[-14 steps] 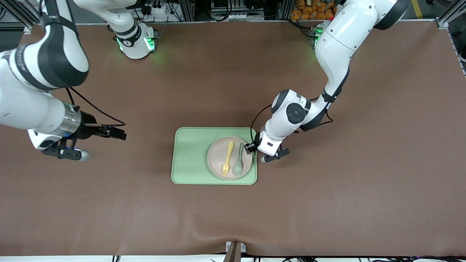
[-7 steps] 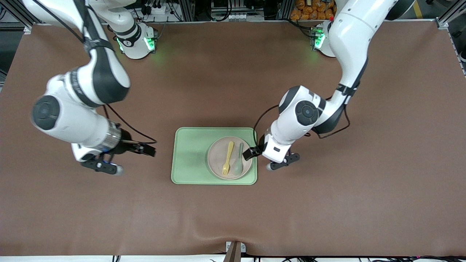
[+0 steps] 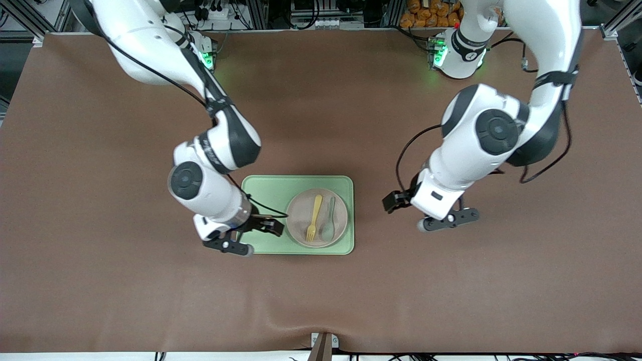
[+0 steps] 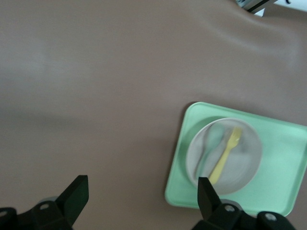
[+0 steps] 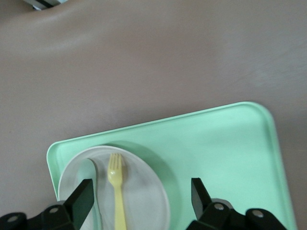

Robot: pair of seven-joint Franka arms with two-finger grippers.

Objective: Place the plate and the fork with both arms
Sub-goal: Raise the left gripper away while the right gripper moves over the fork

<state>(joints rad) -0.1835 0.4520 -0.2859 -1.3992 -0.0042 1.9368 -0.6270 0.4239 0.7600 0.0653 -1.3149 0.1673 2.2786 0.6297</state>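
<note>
Both claws, right [image 3: 273, 225] and left [image 3: 393, 201], flank plate [image 3: 301, 230]

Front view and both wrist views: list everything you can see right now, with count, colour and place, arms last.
tray: one, light green, mid-table.
plate: one, pale beige, on the tray toward the left arm's end.
fork: one, pale yellow, lying on the plate.
spoon: one, muted green, on the plate beside the fork.
table: one, brown cover.
right gripper: one, black, open, over the tray beside the plate.
left gripper: one, black, open, over bare table off the tray.
</note>
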